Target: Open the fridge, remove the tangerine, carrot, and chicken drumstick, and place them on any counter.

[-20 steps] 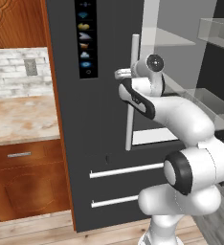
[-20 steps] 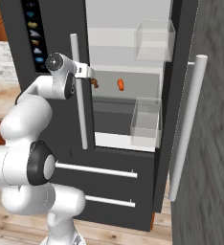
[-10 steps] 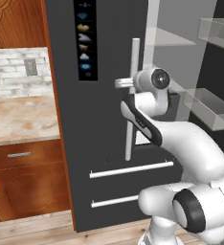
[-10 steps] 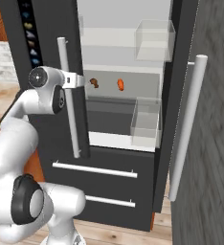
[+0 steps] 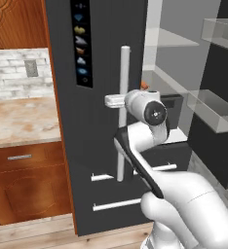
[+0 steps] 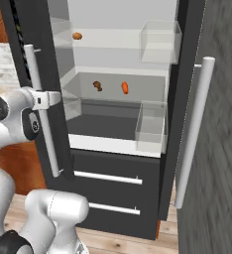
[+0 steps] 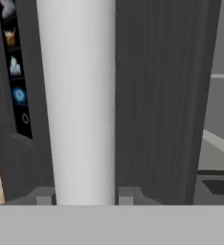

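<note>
Hand view: end effector [image 7: 84, 195] grips the fridge [image 7: 157, 95] handle [image 7: 78, 95].

The fridge [image 6: 187, 74] is tall and dark charcoal, its doors swung open on a pale interior with clear bins; two drawers with pale bars sit below. The tangerine [image 6: 77, 35] rests on the upper shelf at the left. One shelf down, the dark brown drumstick [image 6: 96, 86] lies near the bright orange carrot [image 6: 125, 88], apart. The beige marbled counter [image 5: 18, 121] stands left of the fridge.
</note>
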Available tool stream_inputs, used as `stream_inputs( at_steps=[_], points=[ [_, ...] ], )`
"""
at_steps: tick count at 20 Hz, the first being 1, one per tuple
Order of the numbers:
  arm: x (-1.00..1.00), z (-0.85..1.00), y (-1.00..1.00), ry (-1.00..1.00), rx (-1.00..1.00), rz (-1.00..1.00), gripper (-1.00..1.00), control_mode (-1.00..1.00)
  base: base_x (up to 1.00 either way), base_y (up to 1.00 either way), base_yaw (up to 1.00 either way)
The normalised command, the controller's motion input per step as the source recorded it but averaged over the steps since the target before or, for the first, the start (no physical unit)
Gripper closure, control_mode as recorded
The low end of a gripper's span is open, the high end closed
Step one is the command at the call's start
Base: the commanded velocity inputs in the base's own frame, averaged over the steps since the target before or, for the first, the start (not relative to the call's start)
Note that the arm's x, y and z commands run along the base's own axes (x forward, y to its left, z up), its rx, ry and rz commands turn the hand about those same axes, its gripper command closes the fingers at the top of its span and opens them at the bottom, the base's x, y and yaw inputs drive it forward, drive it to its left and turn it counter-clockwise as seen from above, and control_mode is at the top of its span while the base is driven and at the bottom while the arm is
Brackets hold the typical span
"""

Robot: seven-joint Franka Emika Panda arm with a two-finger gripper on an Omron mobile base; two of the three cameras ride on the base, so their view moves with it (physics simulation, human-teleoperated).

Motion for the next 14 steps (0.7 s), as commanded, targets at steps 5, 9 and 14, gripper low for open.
stream_inputs(
  at_steps=[5,9,14],
  points=[
    [-0.9,0.69,0.77,0.15,0.0,-0.03,1.0,-1.0,0.0,0.0,0.0],
    [-0.63,0.16,0.62,0.01,-0.09,-0.13,1.0,-1.0,0.0,0.0,0.0],
    [-0.13,0.0,0.01,-0.05,0.0,-0.03,-1.0,-1.0,0.0,0.0,0.0]
  ],
)
